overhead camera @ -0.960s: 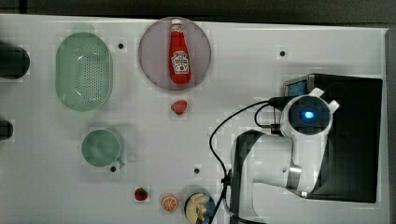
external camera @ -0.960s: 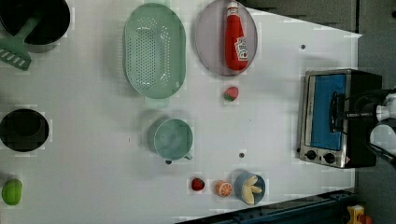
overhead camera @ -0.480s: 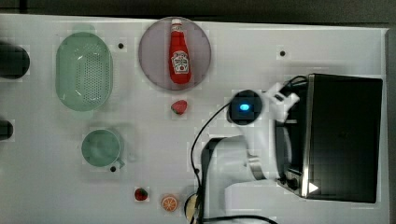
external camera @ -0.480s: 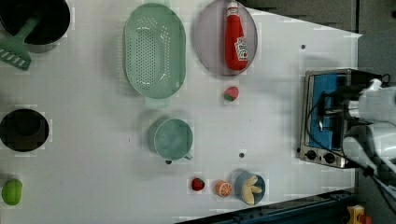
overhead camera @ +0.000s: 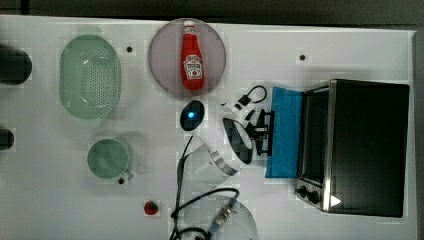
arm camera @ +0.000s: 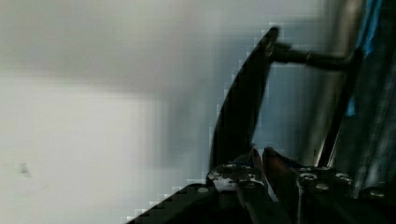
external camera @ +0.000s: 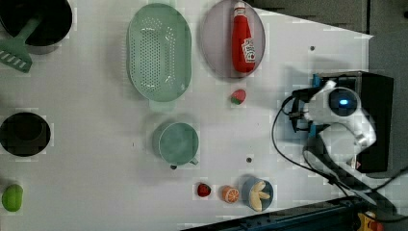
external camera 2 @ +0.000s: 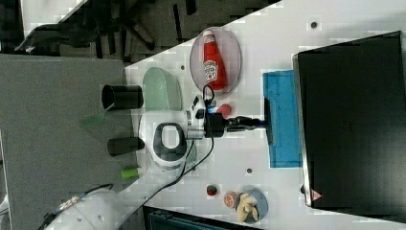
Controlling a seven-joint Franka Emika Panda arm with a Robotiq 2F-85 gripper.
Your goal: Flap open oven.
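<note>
I count one oven (overhead camera: 367, 145), one ketchup bottle (overhead camera: 193, 62) on one plate (overhead camera: 165, 45), one green strainer (external camera: 159, 50), one green cup (external camera: 178, 143), two strawberries (external camera: 238, 96) (external camera: 203, 189), one orange slice (external camera: 230, 194) and one lime (external camera: 12, 197).

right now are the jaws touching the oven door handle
Touching: in the right view the gripper meets the bar handle of the oven, whose door lies flapped down.
</note>
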